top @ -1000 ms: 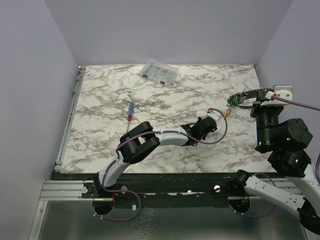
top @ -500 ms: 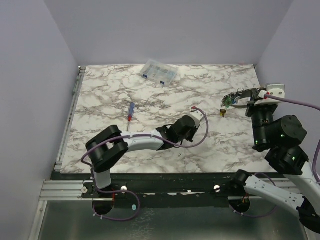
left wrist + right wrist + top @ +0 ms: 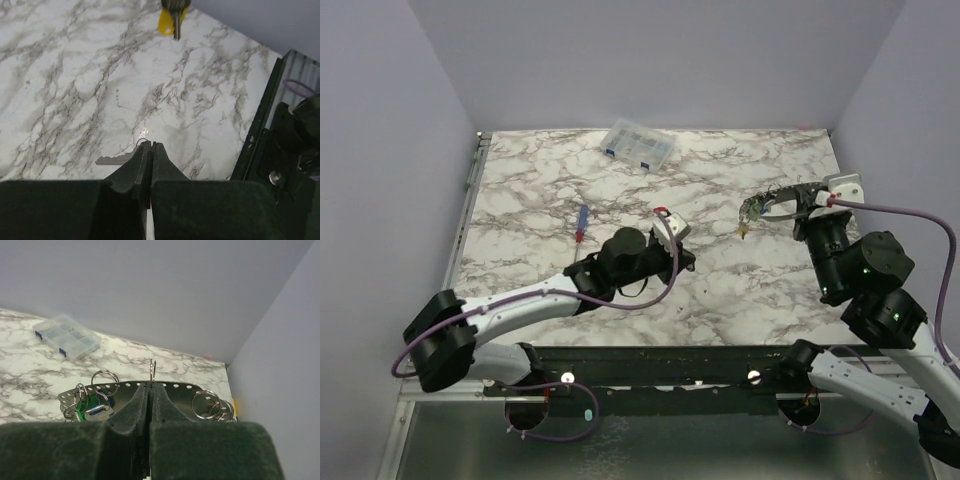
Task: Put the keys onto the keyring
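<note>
Left arm (image 3: 525,303) drawn back from the keyring (image 3: 775,196) to table (image 3: 520,200) centre; left gripper (image 3: 151,146) pressed together, silver key (image 3: 114,160) at its tips, pinched or lying beneath unclear. Right of it, keyring with yellow-tagged key (image 3: 164,24) dangling, clamped aloft by right gripper (image 3: 808,203) for threading

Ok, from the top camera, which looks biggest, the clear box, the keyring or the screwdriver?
1. Clear box and keyring: about equally wide. The keyring seems lifted in the right gripper, nearer the camera, so I won't rank them.
2. Screwdriver: shortest and thinnest.
</note>
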Controlling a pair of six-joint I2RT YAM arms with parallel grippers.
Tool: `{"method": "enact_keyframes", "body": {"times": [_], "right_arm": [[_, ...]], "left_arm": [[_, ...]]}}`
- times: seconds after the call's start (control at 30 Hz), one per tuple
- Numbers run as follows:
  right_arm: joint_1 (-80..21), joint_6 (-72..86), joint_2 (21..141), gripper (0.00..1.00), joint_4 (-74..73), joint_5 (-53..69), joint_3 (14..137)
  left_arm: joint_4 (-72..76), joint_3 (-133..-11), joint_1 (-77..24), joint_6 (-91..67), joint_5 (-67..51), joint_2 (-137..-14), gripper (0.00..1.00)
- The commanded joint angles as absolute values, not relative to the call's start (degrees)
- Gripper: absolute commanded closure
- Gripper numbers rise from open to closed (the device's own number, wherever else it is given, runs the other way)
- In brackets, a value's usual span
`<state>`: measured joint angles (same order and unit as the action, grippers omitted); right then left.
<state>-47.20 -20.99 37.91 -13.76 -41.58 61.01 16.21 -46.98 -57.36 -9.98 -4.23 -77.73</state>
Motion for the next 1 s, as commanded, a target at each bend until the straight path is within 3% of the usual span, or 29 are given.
{"method": "enact_keyframes", "body": {"times": [0.0, 0.47, 0.83, 0.97], "right_arm": [[-47.3, -19.2, 36.6, 1.0, -13.8, -35.0, 58.6], [-47.3, -25.2, 32.5, 1.0, -10.1, -13.5, 48.8], [-47.3, -32.0, 30.9, 1.0, -8.3, 1.8, 43.3], [-47.3, -32.6, 30.3, 1.0, -8.5, 5.5, 43.0]], "left_arm": [[14.1, -45.7, -56.9, -5.9, -8.5, -66.2, 1.0], [1.7, -42.1, -56.7, 10.2, -2.8, -44.0, 1.0], [2.1, -40.6, -56.7, 35.2, -3.4, -45.5, 1.0], [0.7, -42.8, -56.5, 37.0, -5.8, -48.2, 1.0]]}}
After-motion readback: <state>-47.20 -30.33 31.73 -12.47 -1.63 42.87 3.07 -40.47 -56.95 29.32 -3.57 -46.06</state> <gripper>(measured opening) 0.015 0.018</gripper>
